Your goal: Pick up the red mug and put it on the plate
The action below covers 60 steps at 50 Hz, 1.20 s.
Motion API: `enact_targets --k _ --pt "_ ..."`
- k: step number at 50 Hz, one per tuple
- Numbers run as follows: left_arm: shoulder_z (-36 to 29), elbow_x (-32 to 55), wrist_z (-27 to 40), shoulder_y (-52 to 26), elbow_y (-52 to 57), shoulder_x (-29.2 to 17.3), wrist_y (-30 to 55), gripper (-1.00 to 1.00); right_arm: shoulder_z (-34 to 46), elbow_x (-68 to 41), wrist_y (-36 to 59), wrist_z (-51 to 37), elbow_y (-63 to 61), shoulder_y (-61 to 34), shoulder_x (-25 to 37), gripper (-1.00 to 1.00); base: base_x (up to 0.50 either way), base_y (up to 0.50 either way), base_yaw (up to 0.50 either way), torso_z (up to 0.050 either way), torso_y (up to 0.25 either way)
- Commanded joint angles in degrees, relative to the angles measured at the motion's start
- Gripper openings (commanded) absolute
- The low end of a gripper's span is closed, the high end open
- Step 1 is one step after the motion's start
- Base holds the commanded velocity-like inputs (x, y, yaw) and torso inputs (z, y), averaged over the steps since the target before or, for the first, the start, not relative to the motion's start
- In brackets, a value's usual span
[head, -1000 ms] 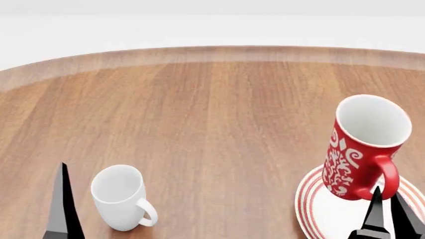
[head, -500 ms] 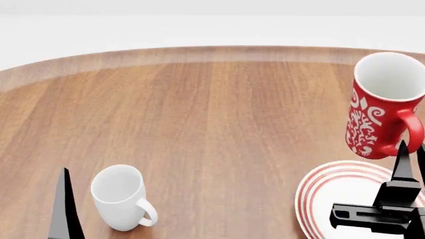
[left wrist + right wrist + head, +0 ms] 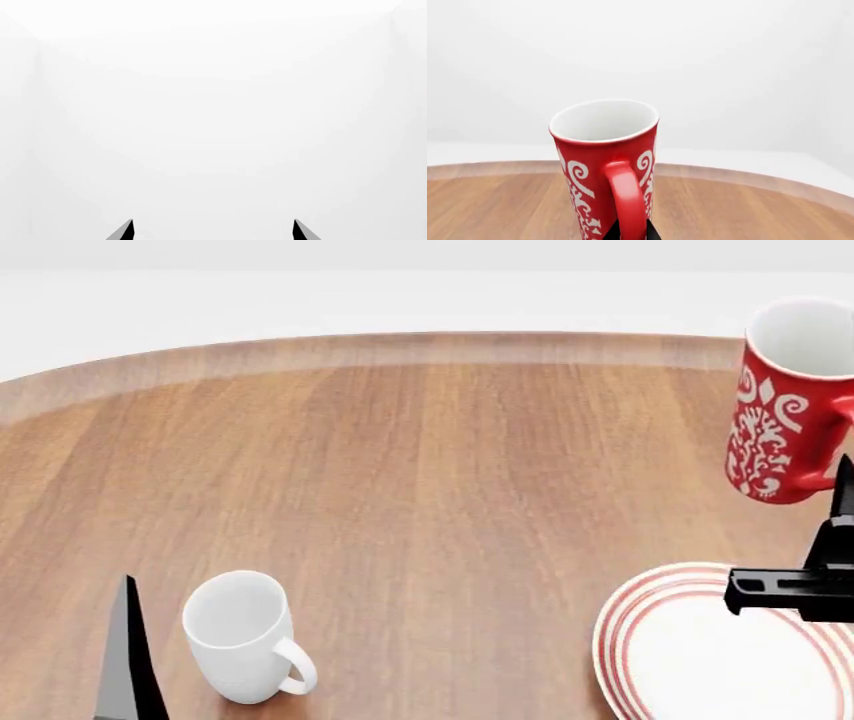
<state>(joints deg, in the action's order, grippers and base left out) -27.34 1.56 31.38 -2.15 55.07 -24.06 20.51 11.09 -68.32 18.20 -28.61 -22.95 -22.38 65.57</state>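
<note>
Red with white swirls, the red mug (image 3: 790,405) is seen in the head view held in the air above the table (image 3: 427,490) near its right edge, beyond the plate (image 3: 694,660), which lies at the near right corner. A white mug (image 3: 243,636) stands near the near left corner. From the right wrist, the right gripper (image 3: 630,232) is seen with its jaws clamped on the mug's handle. From the left wrist, the left gripper (image 3: 212,231) is shown with jaws apart against blank white.

Matte black fingers (image 3: 127,660), flat and tapering to sharp points; boxy black right gripper (image 3: 838,530) body.
</note>
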Motion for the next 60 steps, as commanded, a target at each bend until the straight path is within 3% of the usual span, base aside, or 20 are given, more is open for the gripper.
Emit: enact_targets --k 1,22,41,60 --pt "-0.6 -0.4 0.2 -0.4 0.3 0.2 0.7 1.00 2.2 0.6 3.8 6.8 7.8 -7.8 -1.6 -1.00 0.00 0.00 0.00 0.000 0.000" --pt "-1.2 -1.0 0.6 -0.6 2.1 0.1 2.3 1.00 7.1 3.7 9.1 18.0 20.7 -20.4 -5.8 -1.00 0.00 0.00 0.00 0.000 0.000" --pt "-1.7 -1.4 0.9 -0.6 2.6 -0.1 2.7 1.00 11.0 9.3 5.4 29.5 29.4 -20.4 -8.2 -1.00 0.00 0.00 0.00 0.000 0.001" --pt "-2.5 -2.0 1.1 -0.9 3.5 -0.1 3.6 1.00 10.7 10.1 2.6 30.8 35.6 -19.9 -11.4 -1.00 0.00 0.00 0.00 0.000 0.000"
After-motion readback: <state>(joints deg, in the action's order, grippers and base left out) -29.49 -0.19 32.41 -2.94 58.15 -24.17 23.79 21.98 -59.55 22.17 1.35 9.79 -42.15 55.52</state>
